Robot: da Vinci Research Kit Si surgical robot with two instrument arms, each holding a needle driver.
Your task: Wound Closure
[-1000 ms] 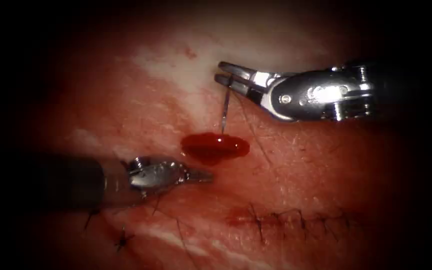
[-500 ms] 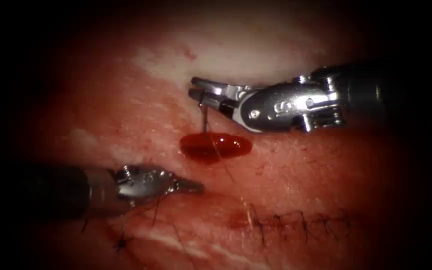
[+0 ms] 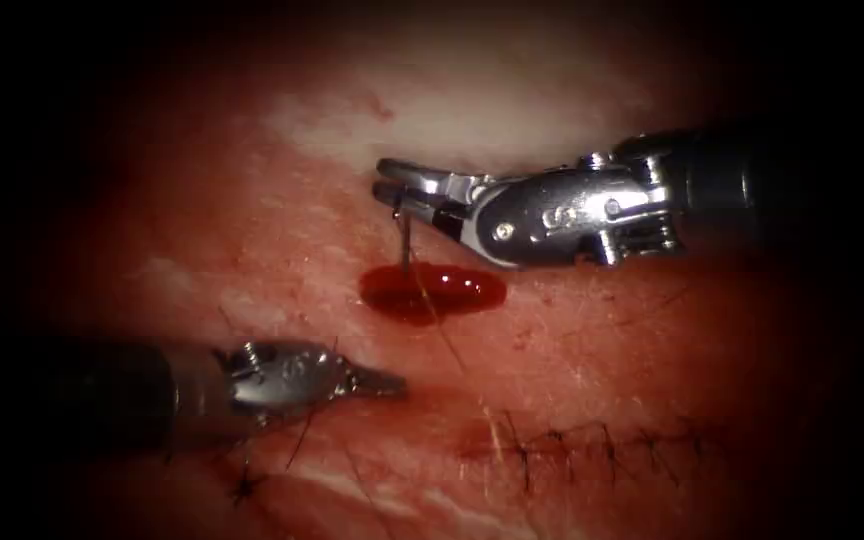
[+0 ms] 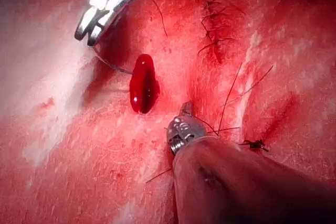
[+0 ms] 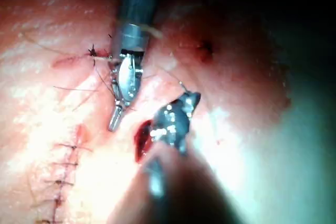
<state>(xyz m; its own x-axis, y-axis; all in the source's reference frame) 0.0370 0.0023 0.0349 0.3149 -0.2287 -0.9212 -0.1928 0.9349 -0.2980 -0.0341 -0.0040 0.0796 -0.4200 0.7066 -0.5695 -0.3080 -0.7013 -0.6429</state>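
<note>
At the right tool's slightly parted fingers, the needle is hanging, tip touching the red fluid on the tissue; the left tool's fingers are lying closed, holding nothing.

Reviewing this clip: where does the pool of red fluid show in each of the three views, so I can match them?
Endoscope view: red fluid at centre, under the right tool.
Left wrist view: red fluid between the right tool and the left tool.
Right wrist view: red fluid beside the right tool's wrist.
Shared landmark: the stitched cut.
</note>
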